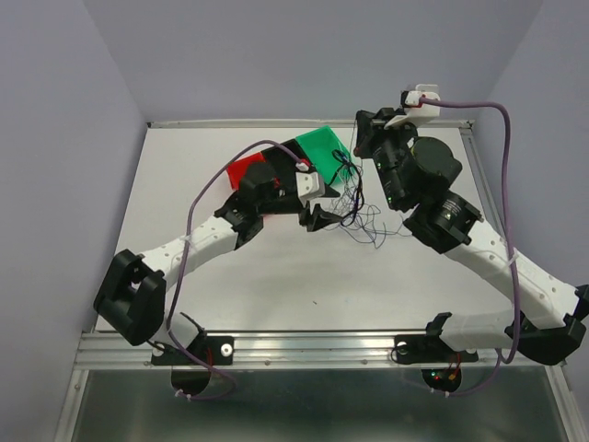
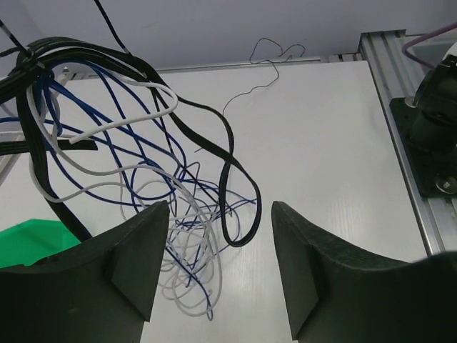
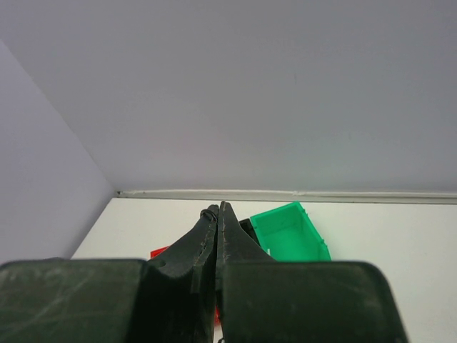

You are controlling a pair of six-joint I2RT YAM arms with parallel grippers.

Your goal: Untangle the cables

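Observation:
The cables [image 1: 357, 207] are a loose tangle of thin blue, black and whitish wires at mid-table. The clump's top hangs from my right gripper [image 1: 361, 145], which is raised above it. In the right wrist view the right gripper [image 3: 218, 207] is shut, with a small black wire loop pinched at its tip. My left gripper [image 1: 322, 219] sits lower at the clump's left side. In the left wrist view the left gripper [image 2: 220, 207] is open. The cables [image 2: 189, 243] droop from the upper left to the table, and a black loop hangs between the fingers without touching them.
A green bin [image 1: 322, 147] and a red bin [image 1: 244, 170] stand at the back, just behind the left gripper. One thin dark strand [image 2: 264, 53] trails toward the right wall. A metal rail [image 2: 400, 143] and the right arm's base lie along the front edge.

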